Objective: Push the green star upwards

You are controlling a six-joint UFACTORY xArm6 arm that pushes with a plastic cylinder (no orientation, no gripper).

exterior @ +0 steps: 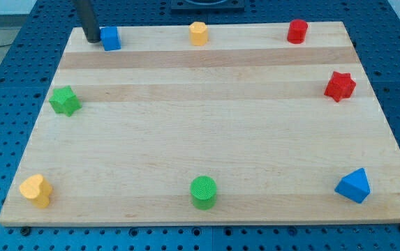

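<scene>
Along the wooden board's (206, 139) top edge are set a blue cube (110, 38), an orange hexagonal block (198, 33) and a red cylinder (297, 31), a red star (340, 86) at the right, and a yellow heart (35, 189), green cylinder (203, 192) and blue triangular block (354, 186) along the bottom.

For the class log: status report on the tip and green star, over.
My tip at the view's top left, touching the blue block. Green star below it, untouched. Nothing directly above the star.
</scene>
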